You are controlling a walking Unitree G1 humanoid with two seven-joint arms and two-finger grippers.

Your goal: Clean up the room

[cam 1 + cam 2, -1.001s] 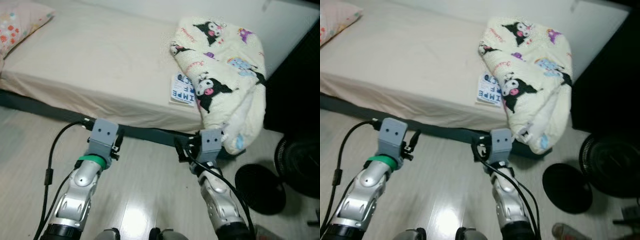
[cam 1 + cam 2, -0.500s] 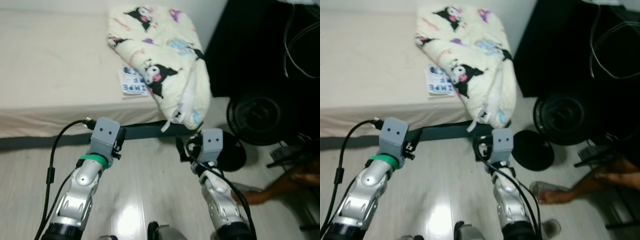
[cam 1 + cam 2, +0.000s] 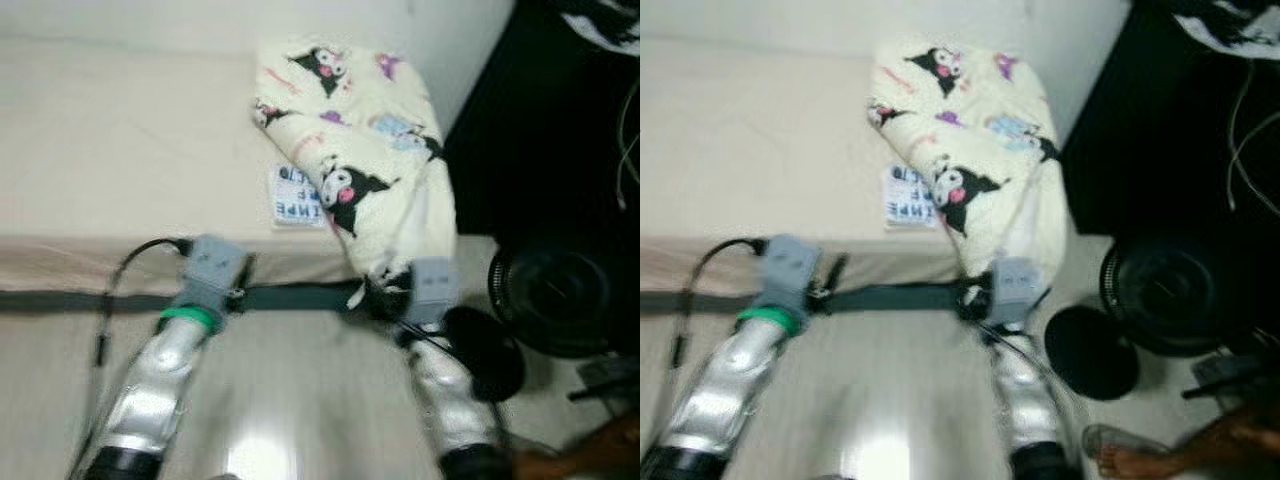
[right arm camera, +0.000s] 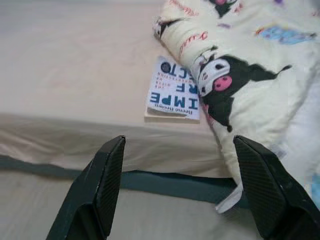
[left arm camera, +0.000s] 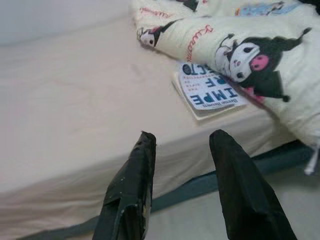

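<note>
White book (image 4: pixel 173 89) beyond open right claw (image 4: pixel 182 187)

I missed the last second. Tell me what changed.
The camera and both grippers swung as the robot turned. The blanket still drapes over the bed edge with the book tucked beside it. Left gripper and right gripper stay open, holding nothing.

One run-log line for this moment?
facing bed | left tool open | right tool open | book beside blanket
</note>
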